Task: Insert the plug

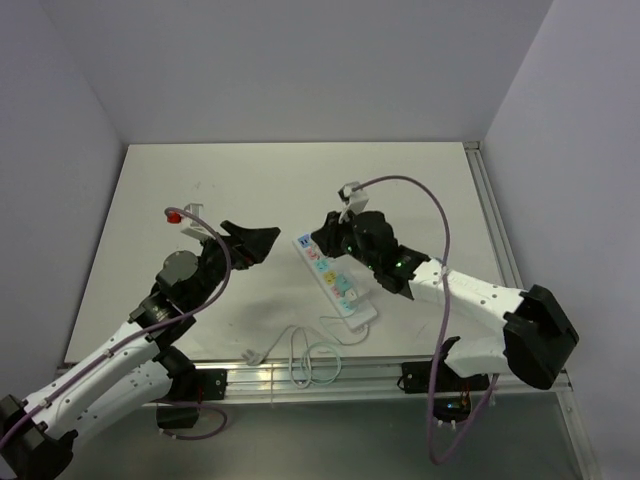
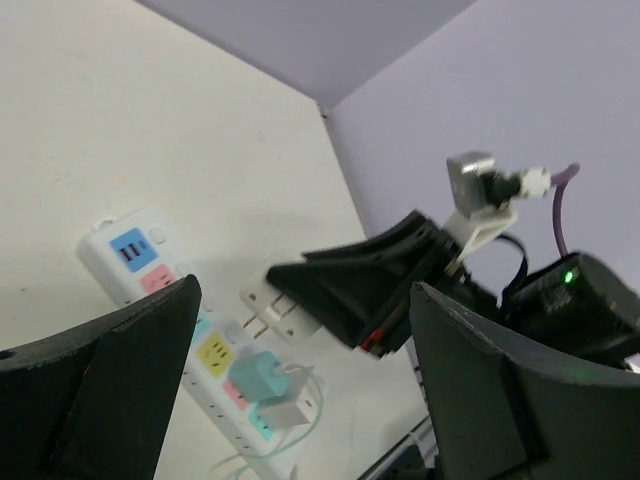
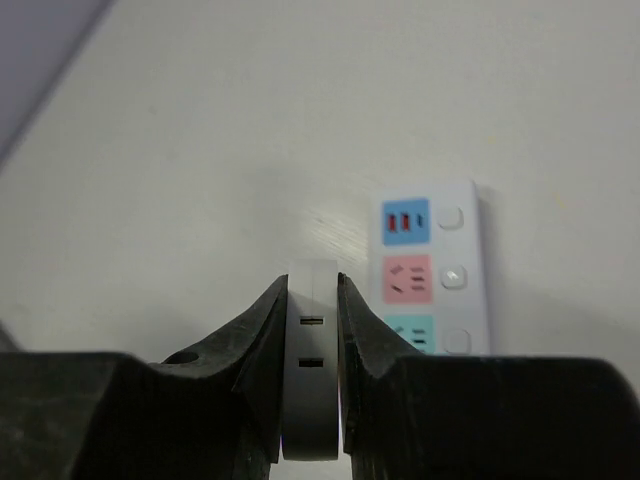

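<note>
At the near edge of the surface (image 1: 400, 180), just short of the power strip's near end, a thin white cable (image 1: 300, 358) is seen lying in loose loops. The power strip (image 1: 338, 283) is laid diagonally, and a teal charger (image 1: 350, 297) is seated in it toward the near end. At the far end of the power strip, the white plug (image 3: 312, 385) is clamped between the fingers of the right gripper (image 1: 322, 238), with its two prongs (image 2: 254, 322) pointing out past the fingertips. It is held just beside the blue section (image 3: 405, 222) and pink section (image 3: 408, 278) and is seated in no socket. To the left of the power strip, the left gripper (image 1: 262, 245) is spread wide with nothing in it, turned toward the plug but apart from it. Farther left and beyond, a small red item (image 1: 172, 214) is seen, well apart from the power strip.
</note>
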Motion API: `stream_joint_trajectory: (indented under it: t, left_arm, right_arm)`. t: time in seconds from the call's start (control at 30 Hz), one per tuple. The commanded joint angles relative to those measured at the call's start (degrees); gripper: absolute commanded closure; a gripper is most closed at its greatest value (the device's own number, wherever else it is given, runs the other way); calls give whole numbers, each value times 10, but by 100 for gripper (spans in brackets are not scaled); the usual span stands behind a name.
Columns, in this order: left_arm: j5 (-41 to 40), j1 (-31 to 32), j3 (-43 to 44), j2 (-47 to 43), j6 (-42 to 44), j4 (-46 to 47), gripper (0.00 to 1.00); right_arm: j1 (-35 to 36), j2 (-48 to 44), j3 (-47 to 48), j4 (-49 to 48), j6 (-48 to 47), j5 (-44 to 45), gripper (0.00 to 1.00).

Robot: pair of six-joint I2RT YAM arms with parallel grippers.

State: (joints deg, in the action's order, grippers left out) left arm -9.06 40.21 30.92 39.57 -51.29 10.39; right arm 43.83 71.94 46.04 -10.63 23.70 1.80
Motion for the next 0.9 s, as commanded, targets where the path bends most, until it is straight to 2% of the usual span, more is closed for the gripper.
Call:
stream_joint_trajectory:
  t: [0.0, 0.1, 0.2, 0.43, 0.87]
  left_arm:
    - [-40, 0, -20, 12, 5, 30, 9]
    - [-28, -4, -25, 23, 8, 45, 10]
    - [-17, -11, -32, 28, 8, 55, 10]
    - [17, -37, -52, 32, -6, 71, 11]
    - [33, -56, -55, 27, -2, 68, 11]
  right_arm:
    - [33, 25, -72, -165, -93, 97, 100]
    - [60, 48, -110, -272, -127, 136, 100]
    - [64, 62, -123, -315, -141, 158, 100]
    - [67, 127, -79, -301, -175, 185, 100]
    - [35, 232, -17, -335, -201, 143, 100]
